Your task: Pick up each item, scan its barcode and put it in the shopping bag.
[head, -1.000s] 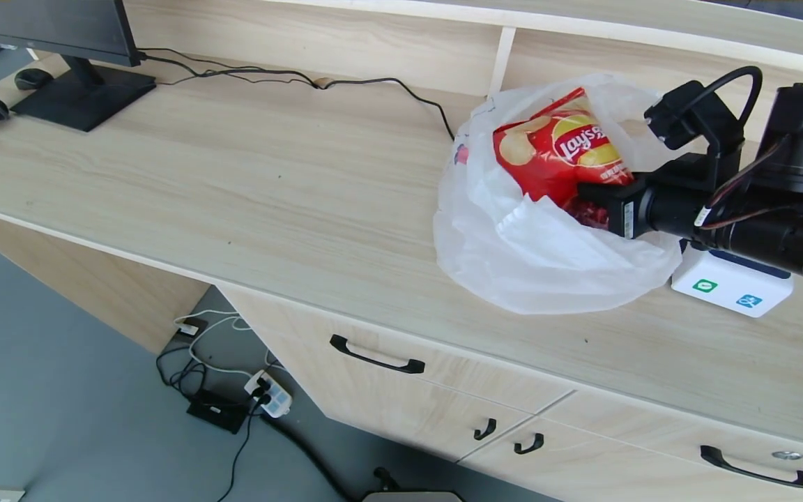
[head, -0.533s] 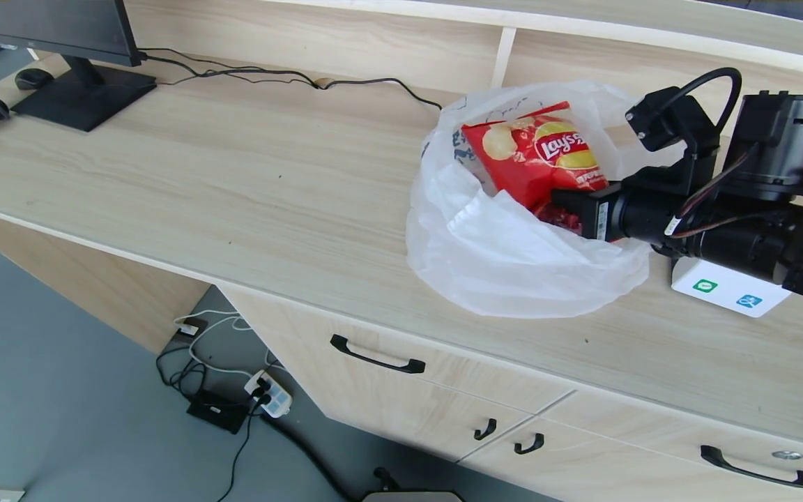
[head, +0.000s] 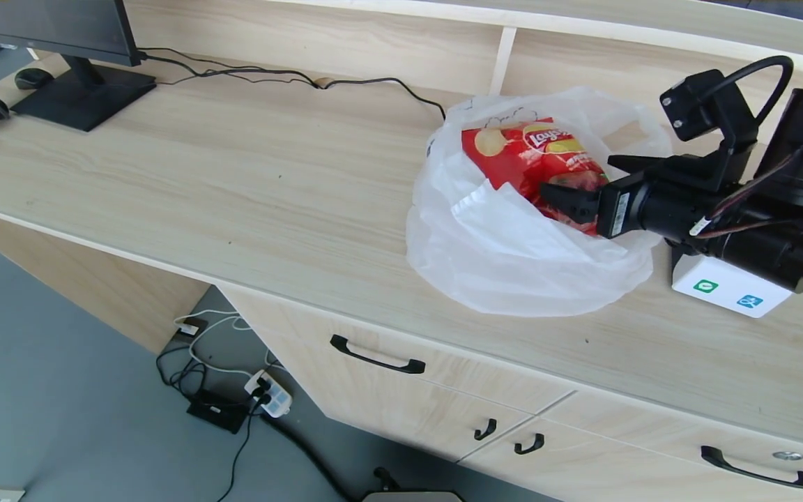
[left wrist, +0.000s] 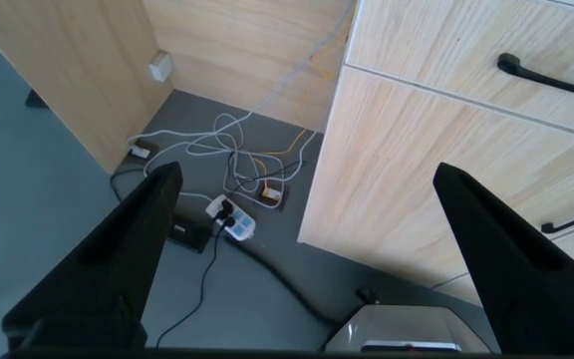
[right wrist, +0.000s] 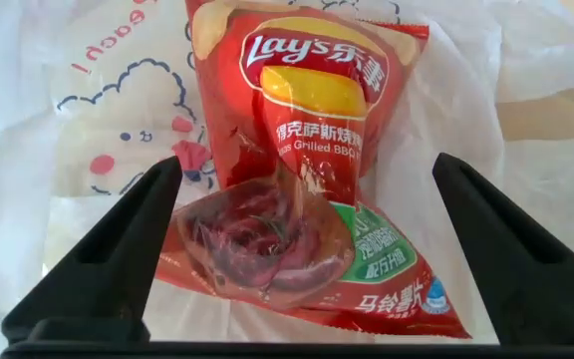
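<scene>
At the far left end of the table (head: 234, 195) stands a dark monitor (head: 46, 21) with a mouse (head: 32, 78) beside its foot. A black cable (head: 269, 73) trails from it along the far edge towards the right. Down below the tabletop, the left hand (left wrist: 307, 168) hangs over the grey floor next to the drawer fronts (left wrist: 446, 150), its two black fingers spread wide and holding nothing. A white power strip (left wrist: 232, 217) lies among loose wires beneath it.

Right of centre the shopping bag (head: 513, 265) sits on the table, white and half see-through, with its mouth gaping upward. Its far-left wall carries small cartoon prints and a line of red lettering. Inside it lies a red bag of potato chips (head: 513, 150), face up. Its long axis runs from the far left to the near right, with the end bearing the round yellow-and-red logo farthest from the arm. White lettering sits under the logo, and a green panel with more print sits at the nearer end. On that nearer end is a printed picture of dark red grilled meat.

The right hand (head: 578, 174) is at the bag's mouth, just over that picture. Its fingers are wide apart, one on either side, and grip nothing. Under the arm, just right of the bag, a white box (head: 729, 289) shows one green and one blue sticker.
</scene>
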You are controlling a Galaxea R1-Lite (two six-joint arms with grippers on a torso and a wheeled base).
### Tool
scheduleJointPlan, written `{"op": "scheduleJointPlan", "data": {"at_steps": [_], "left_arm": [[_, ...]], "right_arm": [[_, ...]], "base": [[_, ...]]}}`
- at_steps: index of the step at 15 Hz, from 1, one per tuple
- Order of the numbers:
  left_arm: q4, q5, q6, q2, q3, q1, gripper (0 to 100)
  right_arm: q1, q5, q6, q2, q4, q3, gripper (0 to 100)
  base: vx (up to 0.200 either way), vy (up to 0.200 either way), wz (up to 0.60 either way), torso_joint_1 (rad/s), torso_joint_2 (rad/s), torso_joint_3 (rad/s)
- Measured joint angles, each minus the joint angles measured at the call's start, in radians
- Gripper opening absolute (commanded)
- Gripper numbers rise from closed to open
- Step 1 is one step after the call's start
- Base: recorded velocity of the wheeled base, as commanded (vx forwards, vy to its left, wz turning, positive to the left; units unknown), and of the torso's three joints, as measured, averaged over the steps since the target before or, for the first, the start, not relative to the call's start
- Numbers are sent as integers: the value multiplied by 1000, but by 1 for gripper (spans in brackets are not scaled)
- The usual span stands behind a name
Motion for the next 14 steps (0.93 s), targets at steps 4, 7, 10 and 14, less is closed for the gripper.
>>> {"op": "scheduleJointPlan", "data": {"at_steps": [4, 7, 10, 14], "left_arm": [[2, 0, 1, 0, 0, -1, 100], [2, 0, 2, 0, 0, -1, 100], [3, 0, 1, 0, 0, 0, 100], [3, 0, 1, 0, 0, -1, 100]], "right_arm": [[23, 6, -49, -170, -78, 172, 100], [44, 12, -44, -260, -85, 209, 100], [46, 34, -44, -282, -85, 208, 100], [45, 35, -44, -283, -86, 196, 100]], "base": [[0, 0, 0, 0, 0, 0], [0, 0, 0, 0, 0, 0], [0, 0, -200, 1, 1, 1], [0, 0, -600, 1, 0, 5]]}}
